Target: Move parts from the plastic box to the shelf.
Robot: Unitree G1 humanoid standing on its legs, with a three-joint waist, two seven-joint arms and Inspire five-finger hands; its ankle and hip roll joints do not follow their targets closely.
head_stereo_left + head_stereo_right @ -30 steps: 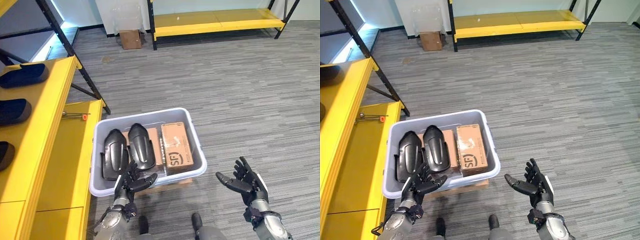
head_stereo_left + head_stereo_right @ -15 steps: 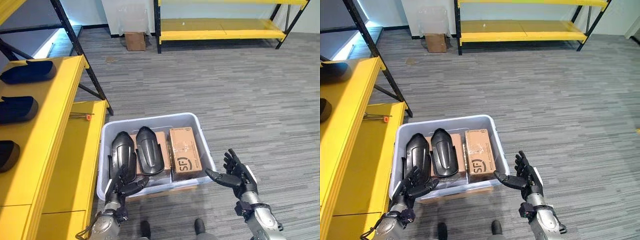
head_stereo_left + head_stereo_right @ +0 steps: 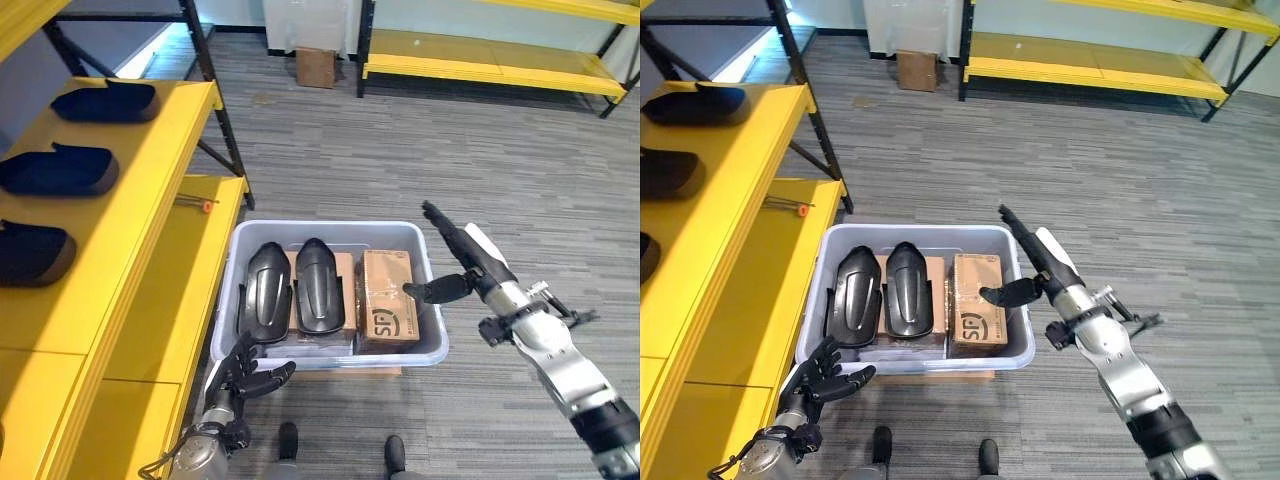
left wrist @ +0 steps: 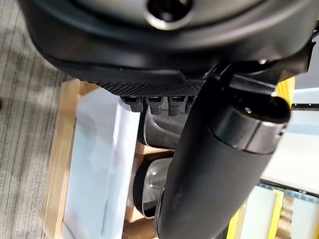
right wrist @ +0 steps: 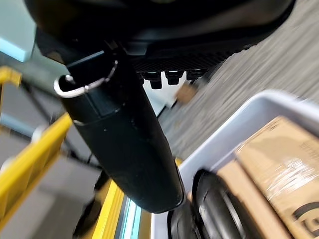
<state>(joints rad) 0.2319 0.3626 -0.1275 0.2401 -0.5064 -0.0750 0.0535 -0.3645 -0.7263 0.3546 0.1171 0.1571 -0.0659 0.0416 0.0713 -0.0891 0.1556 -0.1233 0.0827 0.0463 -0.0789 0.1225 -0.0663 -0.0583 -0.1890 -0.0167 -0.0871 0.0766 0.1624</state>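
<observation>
Black parts (image 3: pixel 296 290) lie in the plastic box (image 3: pixel 330 352), between both open hands' fingers (image 3: pixel 445 230).

My right hand (image 3: pixel 478 262) is dark, slim-fingered, with a white panel along its back. Behind it, toward 4 o'clock, my right forearm (image 3: pixel 562 368) is a silver-grey tube with a black jointed wrist collar and small dark fittings sticking out. My left hand (image 3: pixel 241 371), at 7 o'clock, is dark too, with a white panel along its back, on a grey-black left wrist (image 3: pixel 203 449). Up close, my right thumb (image 5: pixel 125 137) is a smooth black cylinder with a thin metal wire ring (image 5: pixel 82 85) at its base; my left thumb (image 4: pixel 214 167) is matte black with a glossy band, under a finely ribbed palm edge.
</observation>
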